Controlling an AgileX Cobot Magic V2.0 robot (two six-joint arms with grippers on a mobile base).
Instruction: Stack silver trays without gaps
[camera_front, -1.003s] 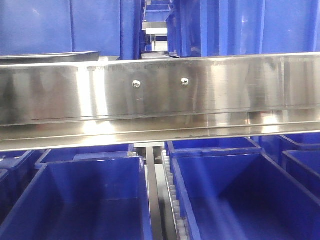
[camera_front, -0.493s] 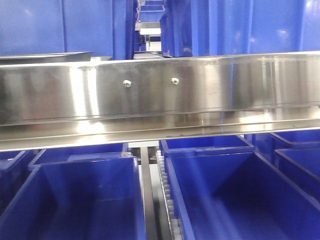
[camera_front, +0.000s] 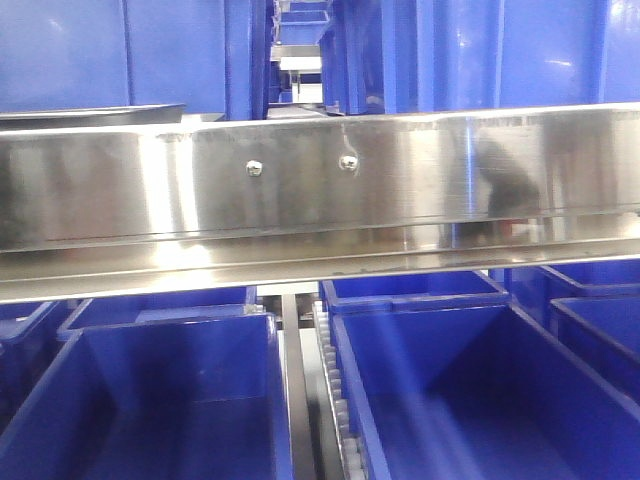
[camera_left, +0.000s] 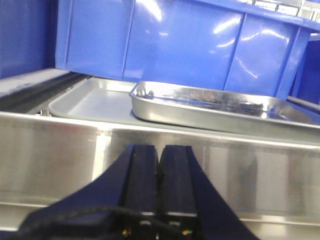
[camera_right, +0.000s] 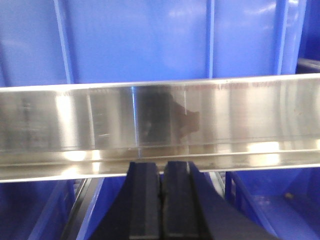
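Front-facing view: across the shelf rail (camera_front: 320, 190) a dark reflection now shows at right, absent a moment ago, so I judge my right arm is approaching. The silver trays (camera_left: 200, 107) sit offset behind it, one partly on the other. My left pincer (camera_left: 159, 162) and right pincer (camera_right: 161, 172) are closed, empty.

Two silver trays (camera_left: 200, 107) sit on the shelf in the left wrist view — a shiny one overlapping a duller, flatter one (camera_left: 90, 100). One brushed-steel rail (camera_front: 320, 190) spans the front view, carrying two screw heads (camera_front: 254, 168). Beneath it, two blue bins (camera_front: 150, 400) fill the foreground — more crowd the edges, cut off. Two grippers appear, the left gripper (camera_left: 159, 165) and the right gripper (camera_right: 161, 200).
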